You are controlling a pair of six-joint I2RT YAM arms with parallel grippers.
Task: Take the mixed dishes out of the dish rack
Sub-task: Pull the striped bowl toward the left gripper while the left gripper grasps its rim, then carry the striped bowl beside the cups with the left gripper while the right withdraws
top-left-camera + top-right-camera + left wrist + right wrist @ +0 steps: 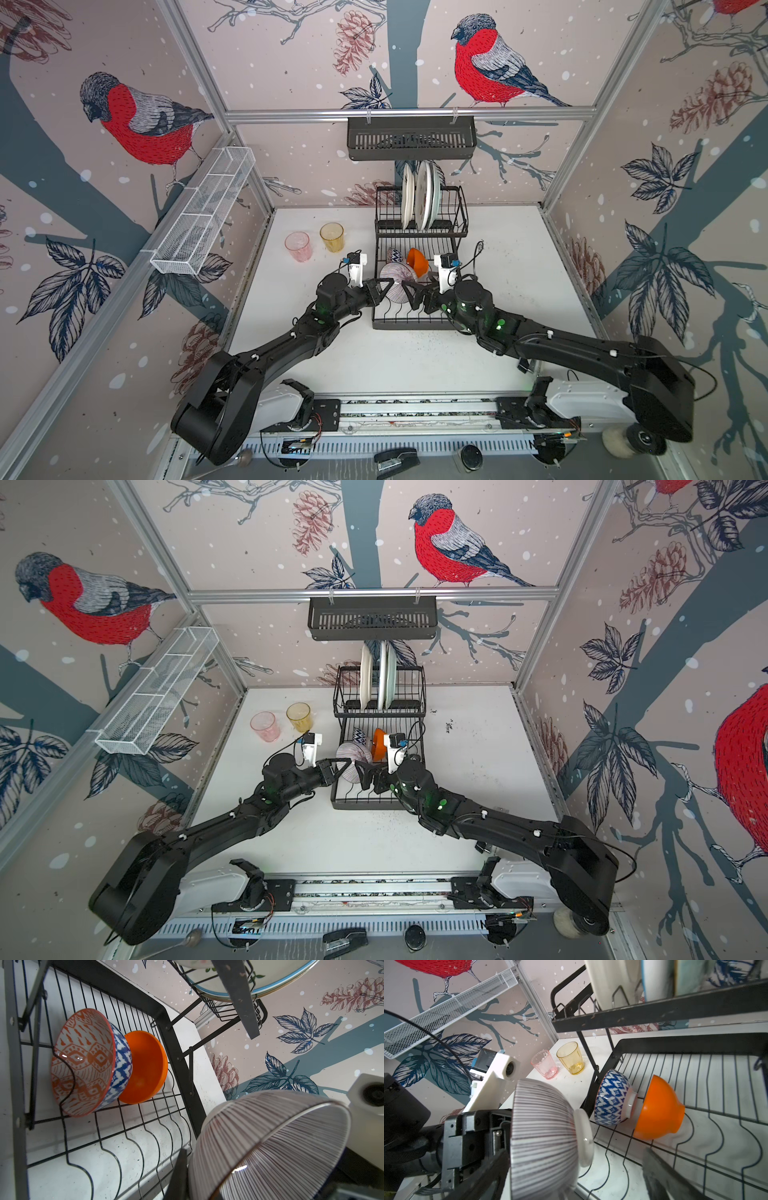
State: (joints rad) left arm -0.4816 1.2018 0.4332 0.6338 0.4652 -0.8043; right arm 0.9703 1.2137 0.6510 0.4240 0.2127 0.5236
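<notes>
The left claw (388, 289) has its tips in front of the striped bowl (398, 275) in both top views. The right claw (409, 296) shows both blurred fingers (660, 1169) in its wrist view.
Left claw: pressed together on the striped bowl's rim, bowl on edge above the rack (415, 326)'s lower tray.
Right claw: spread wide just right of the bowl's foot, holding nothing.
Rack: blue bowl (394, 254) and orange bowl (418, 261) on edge below, plates (419, 199) upright above.
Glasses: pink glass (298, 246) and amber glass (332, 237) stand on the table (519, 270) to the left.

Both top views evenly bright; frame posts (198, 66) bow near the edges. Left wrist view: glare streak on the ribbed bowl (270, 1142) at 5 o'clock. Right wrist view: plates (656, 978) at 1 o'clock blurred.
</notes>
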